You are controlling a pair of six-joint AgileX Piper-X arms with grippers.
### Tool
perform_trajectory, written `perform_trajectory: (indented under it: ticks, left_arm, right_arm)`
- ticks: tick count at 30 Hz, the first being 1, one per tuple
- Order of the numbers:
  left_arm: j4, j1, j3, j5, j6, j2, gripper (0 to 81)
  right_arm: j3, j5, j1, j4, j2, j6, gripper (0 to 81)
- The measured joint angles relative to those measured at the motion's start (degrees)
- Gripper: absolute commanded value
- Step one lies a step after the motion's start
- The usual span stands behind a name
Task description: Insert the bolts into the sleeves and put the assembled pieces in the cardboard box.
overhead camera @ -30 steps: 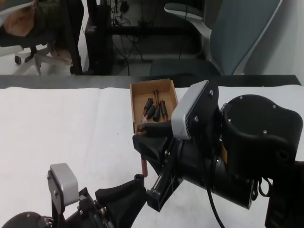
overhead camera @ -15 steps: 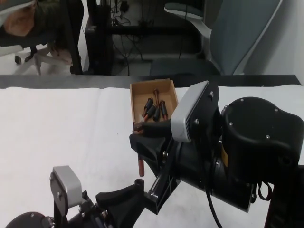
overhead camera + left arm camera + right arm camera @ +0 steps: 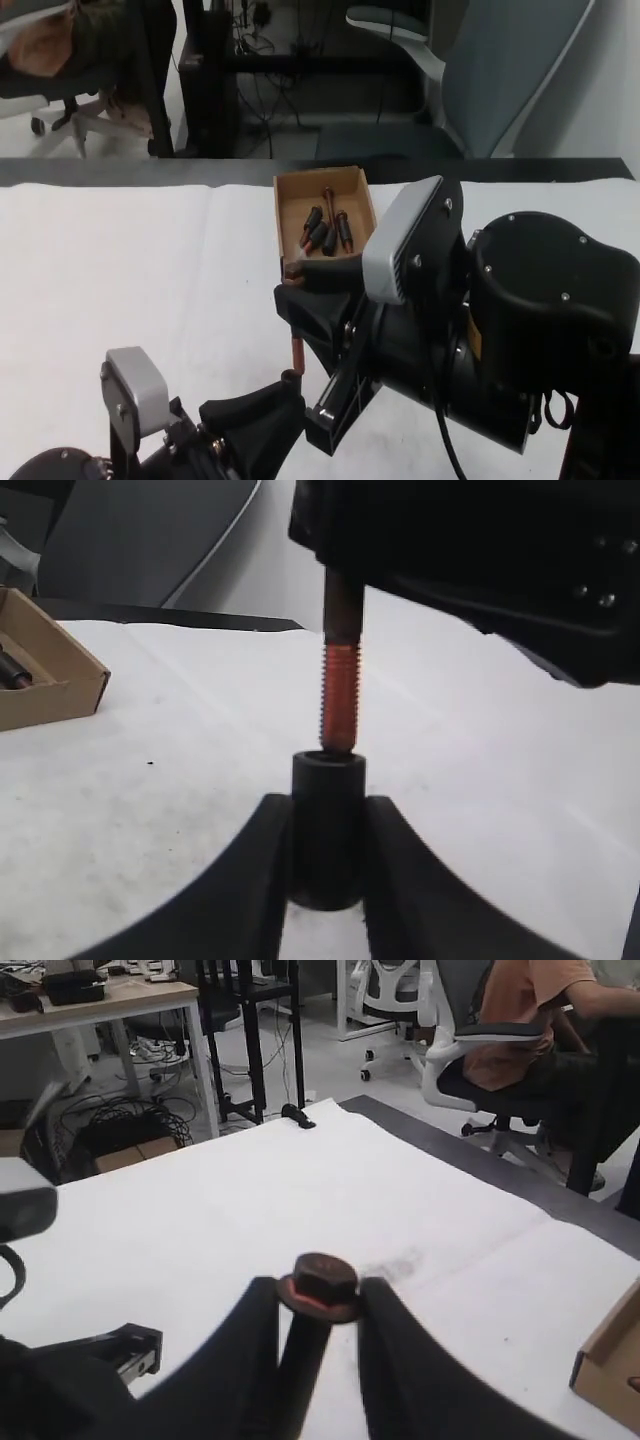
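Two hands meet over the white surface (image 3: 150, 270). Left hand (image 3: 328, 812) is clamped on the black sleeve (image 3: 328, 865), held upright btwn its fingers. Right hand (image 3: 320, 1308) sits directly above, clamped on the bolt (image 3: 338, 695) just under its head. The shank hangs straight down, w/ its threaded tip right at the sleeve's mouth. Cardboard box (image 3: 320, 176), w/ several assembled pieces (image 3: 325, 232) inside, lies beyond both hands, well apart.

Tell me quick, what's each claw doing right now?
Left claw: closed, holding the black sleeve upright.
Right claw: closed, holding the bolt, its tip at the black sleeve's top.
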Motion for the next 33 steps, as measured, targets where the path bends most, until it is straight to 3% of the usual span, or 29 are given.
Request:
perform_trajectory:
  ticks: [17,18,20,23,29,33]
  left_arm:
    - [-4.6,0.0,0.0,-1.4,0.0,0.0,1.7]
    - [-5.1,0.0,0.0,-1.8,0.0,0.0,1.7]
    - [-5.1,-0.1,0.0,-2.0,0.0,0.0,1.7]
    - [-5.1,-0.2,0.0,-2.3,0.0,0.1,1.7]
    - [-6.0,0.1,-0.4,-3.1,0.0,0.1,1.7]
    - [0.3,3.3,-4.4,-2.9,0.0,0.3,1.7]
  right_arm:
    - [0.9,1.5,2.5,0.9,0.0,2.9,1.3]
    - [0.9,1.0,2.5,1.3,0.0,3.3,6.0]
    - [0.9,0.2,2.5,1.9,0.0,4.0,23.5]
    - [0.9,-0.3,2.5,2.4,-0.1,6.5,70.0]
    - [0.9,1.9,2.7,3.5,-4.3,10.0,70.0]
    - [0.9,6.2,2.7,5.3,-11.9,11.4,70.0]
